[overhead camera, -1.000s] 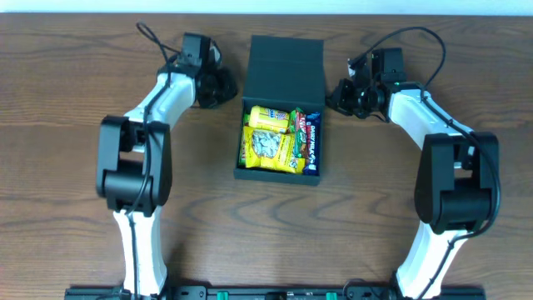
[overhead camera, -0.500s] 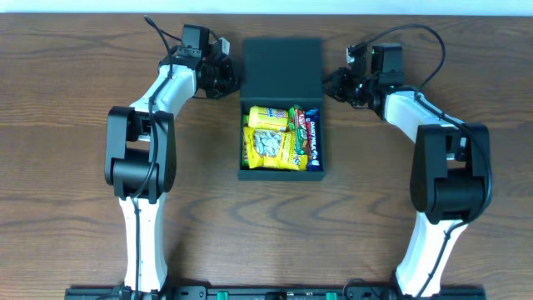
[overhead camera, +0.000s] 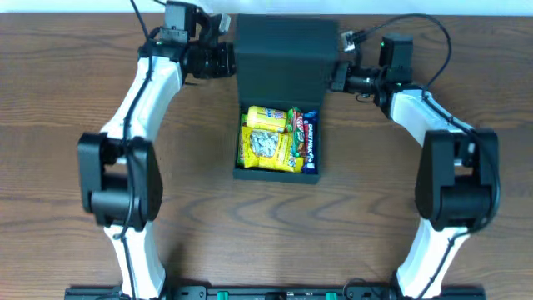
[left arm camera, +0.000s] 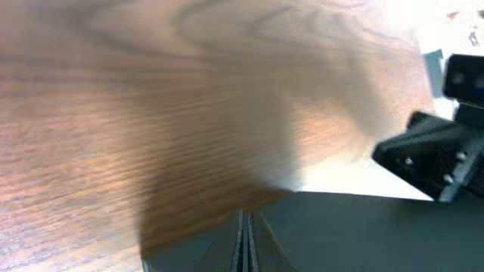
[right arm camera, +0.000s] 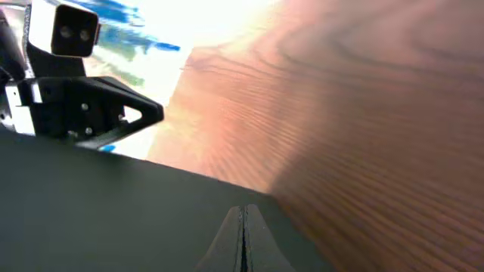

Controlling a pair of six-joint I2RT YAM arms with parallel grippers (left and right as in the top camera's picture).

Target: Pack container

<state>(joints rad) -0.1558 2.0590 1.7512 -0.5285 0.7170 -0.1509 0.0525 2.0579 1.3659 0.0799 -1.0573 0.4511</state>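
The dark green container [overhead camera: 241, 173] stands open at the table's middle, holding yellow snack packets [overhead camera: 268, 143] and a blue one [overhead camera: 310, 143]. Its flap lid [overhead camera: 287, 58] is raised off the table behind the box. My left gripper [overhead camera: 226, 60] is at the lid's left edge and my right gripper [overhead camera: 336, 78] at its right edge. In the left wrist view my gripper [left arm camera: 243, 243] is shut with nothing between the fingers, its tips against the lid. In the right wrist view my gripper [right arm camera: 243, 238] is shut at the lid [right arm camera: 91, 219].
Bare wooden table [overhead camera: 75, 125] lies on both sides of the box. A white wall edge runs along the far side [overhead camera: 466, 7]. The opposite arm shows in each wrist view, across the lid [left arm camera: 439, 159] [right arm camera: 76, 98].
Both grippers have moved towards the far edge and closed in on the lid's sides. The lid has risen off the table and looks larger from above.
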